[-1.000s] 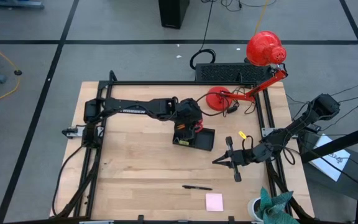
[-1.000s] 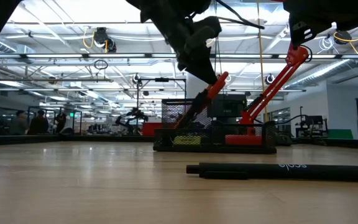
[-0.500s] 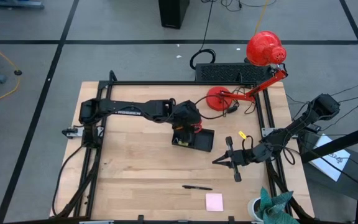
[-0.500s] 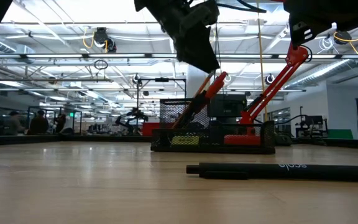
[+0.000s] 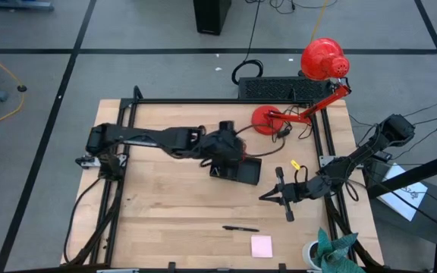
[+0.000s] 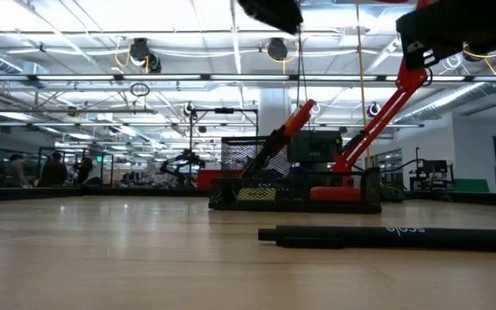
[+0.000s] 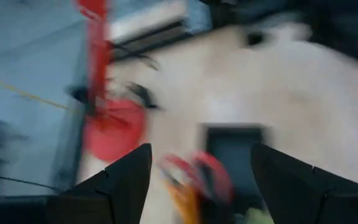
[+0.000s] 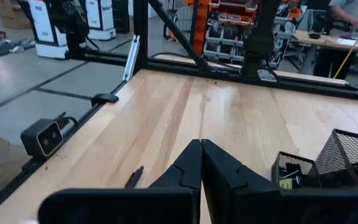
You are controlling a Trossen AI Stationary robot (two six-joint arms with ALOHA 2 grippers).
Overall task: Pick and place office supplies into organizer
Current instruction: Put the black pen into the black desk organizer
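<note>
I've got the red desk lamp crowding the far right corner of the counter, its round base just behind the organizer, w/ a black slab at the far edge beyond it. Nothing sits between the organizer and the loose stuff up front.

Surface is pale wood in a black frame; low view looks across it into a big lit hall, people far off at left.

Left gripper hangs over the organizer's left end, jaws spread wide, nothing between them. Left wrist view is blurred, but I see red scissor handles below. In the low view the scissors stand tilted in the mesh section, handles up, leaning right.

Right gripper rests right of centre, jaws pressed together, pointing left.

Black pen lies near the front edge, long axis left-right. Pink sticky pad just in front of it. Small yellow piece sits right of the organizer.
</note>
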